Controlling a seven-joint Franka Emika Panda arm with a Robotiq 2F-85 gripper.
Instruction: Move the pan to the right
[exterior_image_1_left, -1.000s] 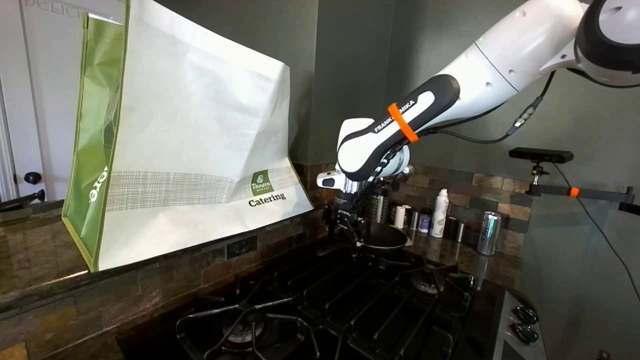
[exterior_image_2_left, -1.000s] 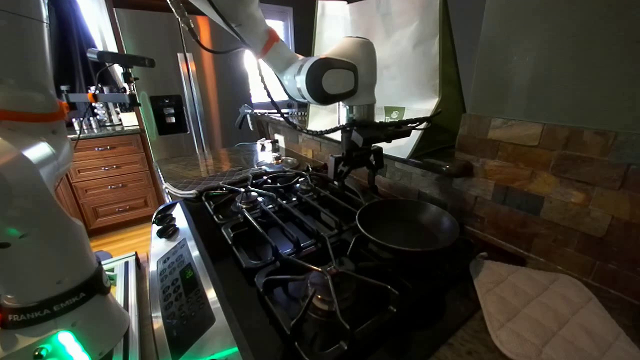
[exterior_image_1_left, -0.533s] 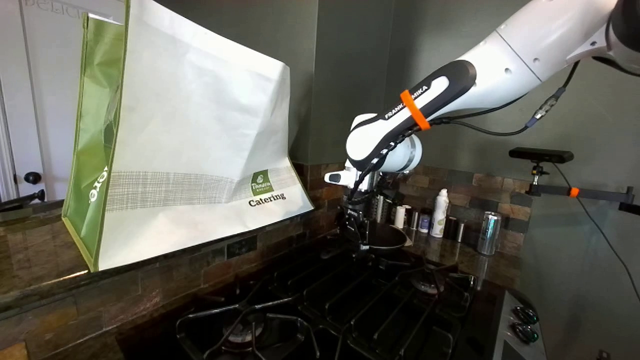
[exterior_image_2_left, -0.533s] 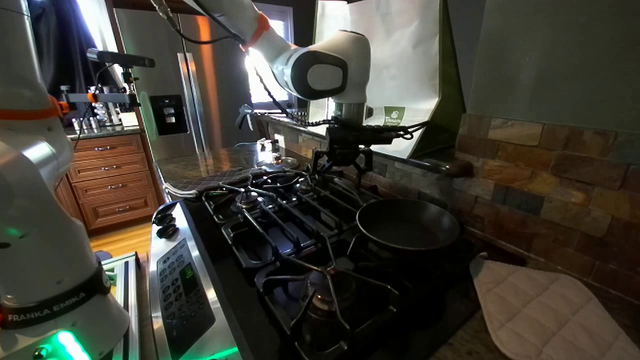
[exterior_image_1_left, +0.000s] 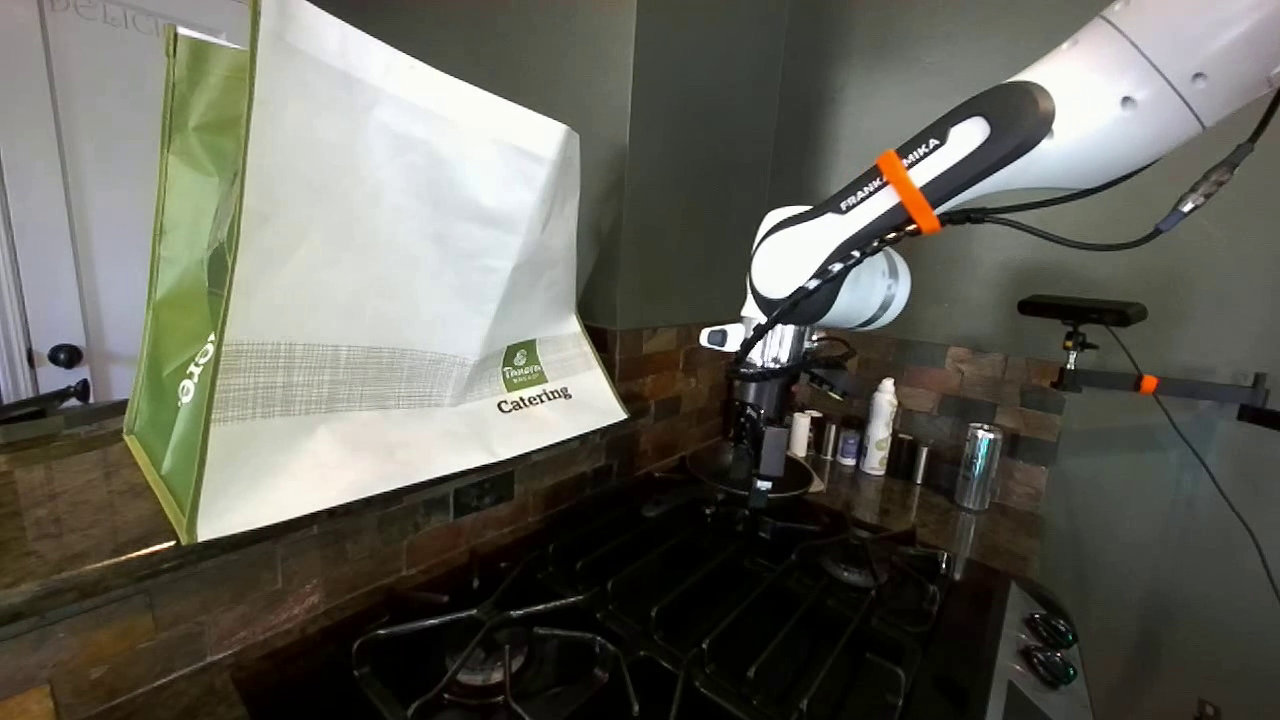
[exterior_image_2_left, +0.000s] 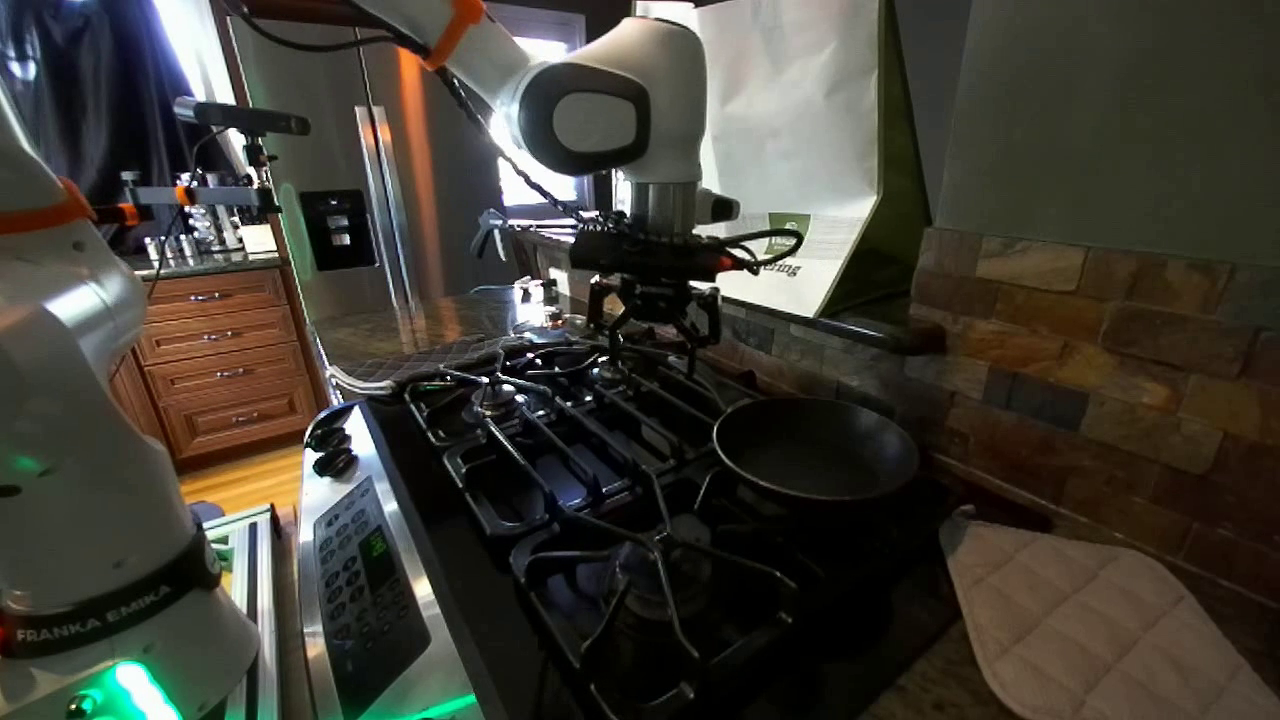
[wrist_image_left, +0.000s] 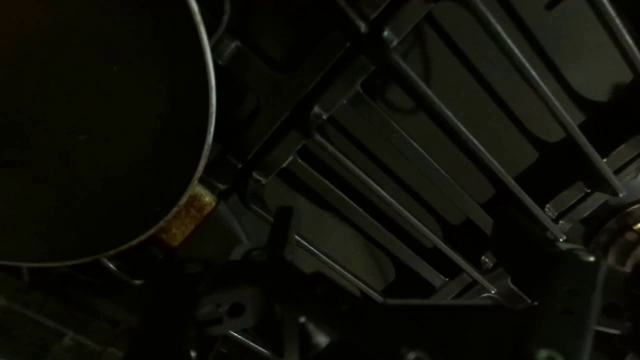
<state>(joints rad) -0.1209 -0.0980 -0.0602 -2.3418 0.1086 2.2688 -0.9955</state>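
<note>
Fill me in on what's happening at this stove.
A robot arm is here to move the frying pan to the right. Its hand hangs open over the burner grates, not clamped on anything. The pan sits ungripped at the back of the stove, near the tiled wall, and a quilted pad lies beside the stove.

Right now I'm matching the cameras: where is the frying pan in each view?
In an exterior view: frying pan, right of centre, partly behind the claw.
In an exterior view: frying pan, right of centre, whole rim showing.
Wrist view: frying pan, upper left, cut off.
Shared landmark: black burner grates.
</note>
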